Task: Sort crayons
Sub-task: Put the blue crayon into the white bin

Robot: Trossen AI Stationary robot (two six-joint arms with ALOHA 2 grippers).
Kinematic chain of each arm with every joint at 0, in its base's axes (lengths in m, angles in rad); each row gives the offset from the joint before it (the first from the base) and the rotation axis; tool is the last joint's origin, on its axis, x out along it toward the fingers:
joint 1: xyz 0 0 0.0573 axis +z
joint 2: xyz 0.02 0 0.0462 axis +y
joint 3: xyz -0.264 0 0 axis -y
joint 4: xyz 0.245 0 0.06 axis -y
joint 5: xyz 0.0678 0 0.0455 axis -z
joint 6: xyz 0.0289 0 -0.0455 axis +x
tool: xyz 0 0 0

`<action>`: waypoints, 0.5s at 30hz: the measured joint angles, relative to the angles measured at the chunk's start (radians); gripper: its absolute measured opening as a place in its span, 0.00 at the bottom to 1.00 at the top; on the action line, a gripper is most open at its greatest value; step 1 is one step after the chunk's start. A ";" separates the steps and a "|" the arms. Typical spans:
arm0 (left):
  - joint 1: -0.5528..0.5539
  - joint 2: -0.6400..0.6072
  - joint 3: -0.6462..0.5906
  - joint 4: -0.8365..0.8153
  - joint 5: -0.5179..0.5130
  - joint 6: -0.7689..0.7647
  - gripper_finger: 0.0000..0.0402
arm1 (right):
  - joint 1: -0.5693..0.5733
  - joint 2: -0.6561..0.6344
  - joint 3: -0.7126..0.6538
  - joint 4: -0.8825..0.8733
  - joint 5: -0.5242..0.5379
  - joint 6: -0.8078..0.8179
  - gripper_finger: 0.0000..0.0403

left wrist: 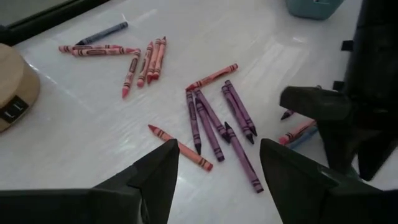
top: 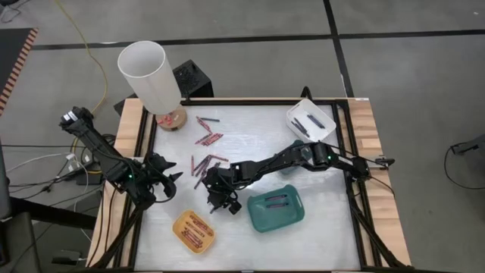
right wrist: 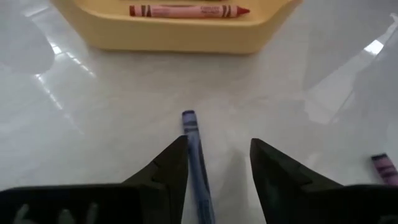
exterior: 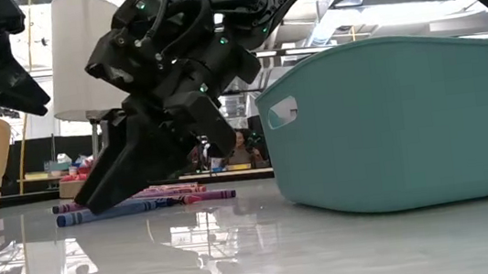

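The right gripper (right wrist: pixel 217 177) hangs with fingers spread over a blue crayon (right wrist: pixel 196 162) – apparently untouched, hidden from above – while the left gripper (left wrist: pixel 217 171) waits, fingers spread

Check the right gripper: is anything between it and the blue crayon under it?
Nothing visible. The right gripper is open, with the blue crayon lying on bare table between its fingers, pointing toward the yellow tray.
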 joint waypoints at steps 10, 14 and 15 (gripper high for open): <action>0.000 0.000 0.000 0.000 -0.001 -0.003 0.54 | -0.020 0.036 0.004 -0.010 -0.017 0.000 0.40; 0.000 0.000 0.000 -0.001 -0.001 -0.005 0.54 | -0.020 0.040 0.004 -0.019 -0.014 0.001 0.40; 0.000 0.000 0.000 -0.001 -0.001 -0.006 0.54 | -0.020 0.040 0.004 -0.020 -0.013 0.001 0.39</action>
